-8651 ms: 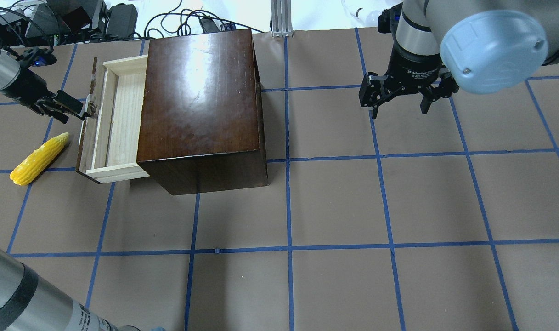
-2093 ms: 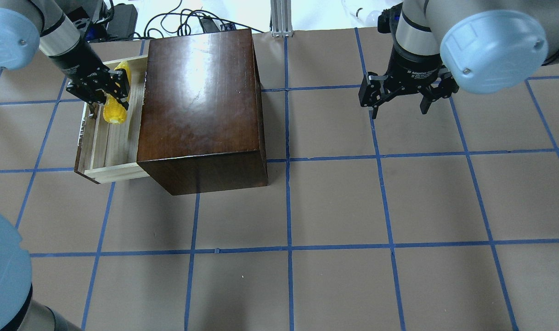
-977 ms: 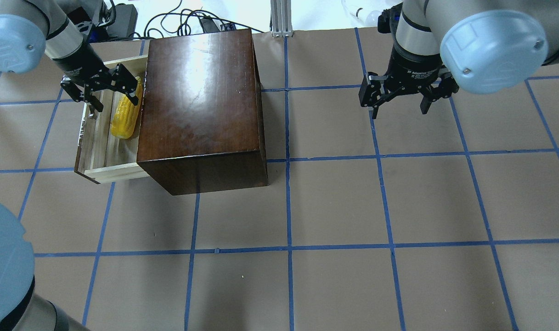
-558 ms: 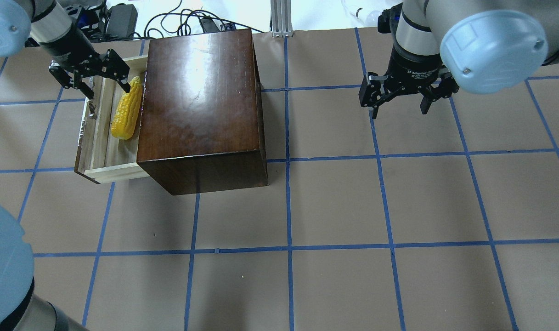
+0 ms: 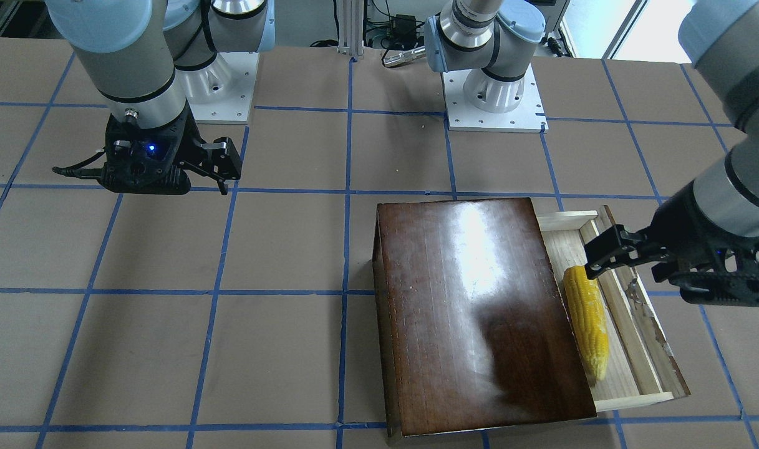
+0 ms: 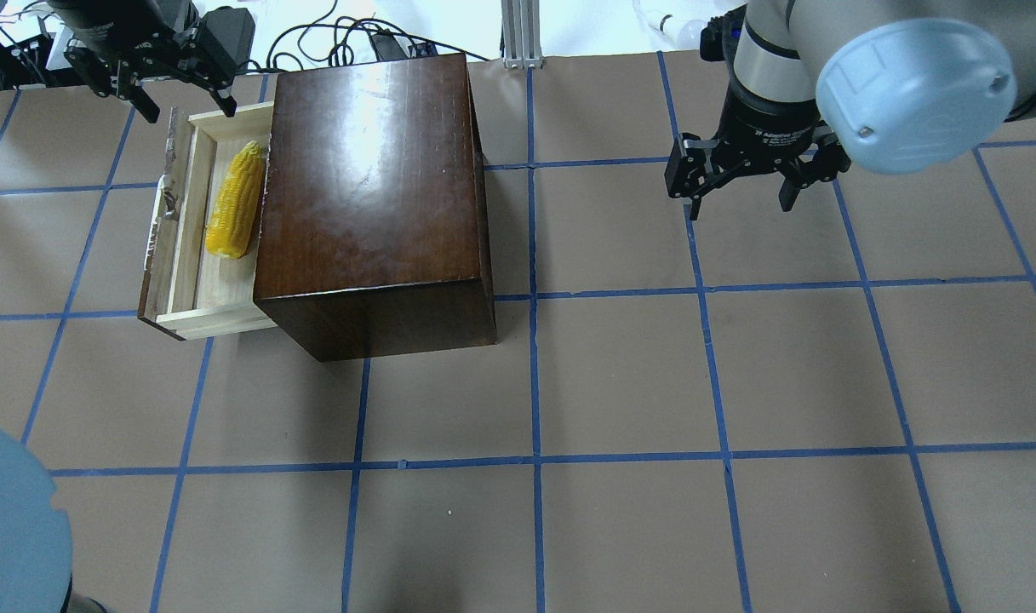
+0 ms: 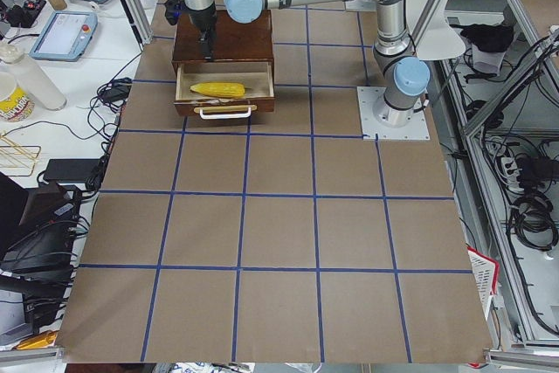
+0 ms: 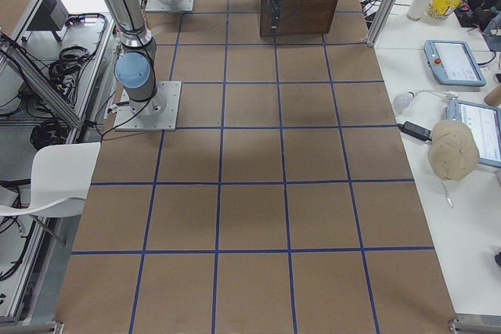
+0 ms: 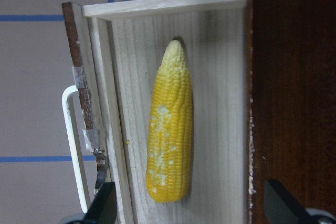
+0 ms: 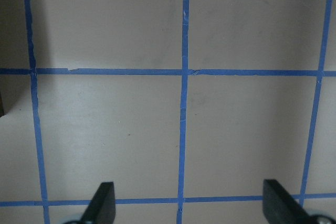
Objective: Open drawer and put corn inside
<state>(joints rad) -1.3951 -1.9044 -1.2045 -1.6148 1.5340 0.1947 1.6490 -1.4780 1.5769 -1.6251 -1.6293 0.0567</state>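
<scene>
The corn [image 6: 234, 201] lies lengthwise in the open drawer [image 6: 215, 318], close beside the dark-brown box [image 6: 373, 179], with its paler tip toward the far end. It also shows in the front view [image 5: 588, 321] and in the left wrist view [image 9: 170, 129]. My left gripper [image 6: 192, 112] is open and empty, raised above the drawer's far end, clear of the corn. My right gripper [image 6: 739, 207] is open and empty, hanging over bare table to the right of the box. The drawer's white handle [image 9: 73, 145] is free.
The brown table cover carries a grid of blue tape lines [image 6: 535, 464]. Cables and black gear [image 6: 228, 34] lie past the far edge behind the box. An aluminium post [image 6: 522, 34] stands at the far middle. The arm bases [image 5: 491, 100] sit at the robot's side.
My left gripper, earlier shut on the corn over the drawer, has opened and left it lying inside. It then rose and drew back toward the far edge. The right arm has not moved.
</scene>
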